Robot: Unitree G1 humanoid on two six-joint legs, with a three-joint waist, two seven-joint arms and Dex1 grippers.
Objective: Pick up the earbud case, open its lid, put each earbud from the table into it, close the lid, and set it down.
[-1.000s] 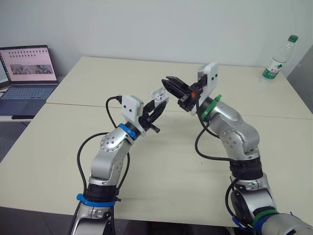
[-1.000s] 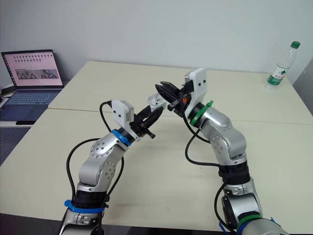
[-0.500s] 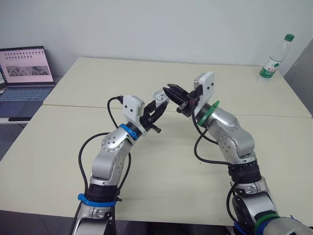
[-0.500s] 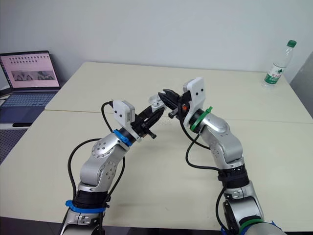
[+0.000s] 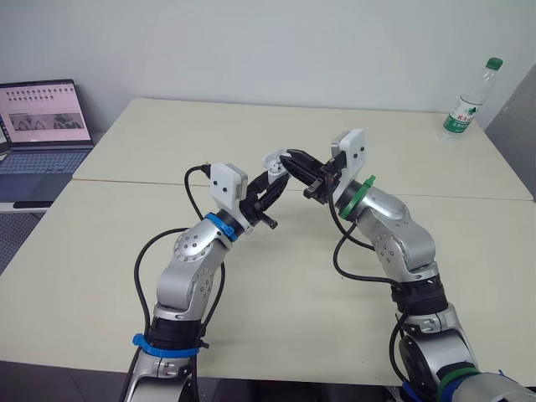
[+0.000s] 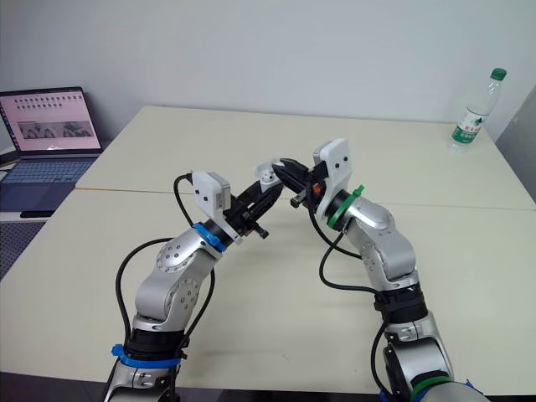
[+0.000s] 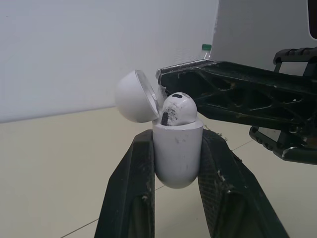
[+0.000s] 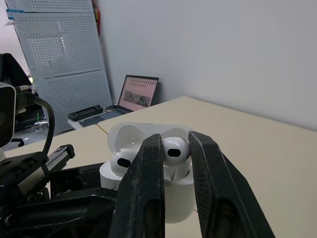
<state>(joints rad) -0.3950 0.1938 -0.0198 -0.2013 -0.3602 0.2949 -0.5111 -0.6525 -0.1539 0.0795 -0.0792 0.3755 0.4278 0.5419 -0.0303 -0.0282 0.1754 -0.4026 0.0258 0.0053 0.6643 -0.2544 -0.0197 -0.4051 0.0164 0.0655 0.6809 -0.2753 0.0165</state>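
My left gripper (image 5: 274, 177) is shut on the white earbud case (image 7: 177, 148) and holds it upright above the middle of the table. The lid (image 7: 134, 96) is swung open. One earbud (image 8: 120, 159) sits in its slot. My right gripper (image 5: 290, 160) is at the case's open top, shut on the second earbud (image 8: 176, 148), which sits low in the other slot between the black fingers (image 8: 148, 183). In the left wrist view, the right gripper's fingers (image 7: 233, 94) reach in over the case's opening.
A beige table (image 5: 276, 285) made of two joined tops lies under both arms. An open laptop (image 5: 38, 126) stands off the far left. A water bottle (image 5: 467, 100) stands at the far right corner.
My right gripper has moved down with the earbud, from a gap away to the case's open top. The left gripper and case have held still.
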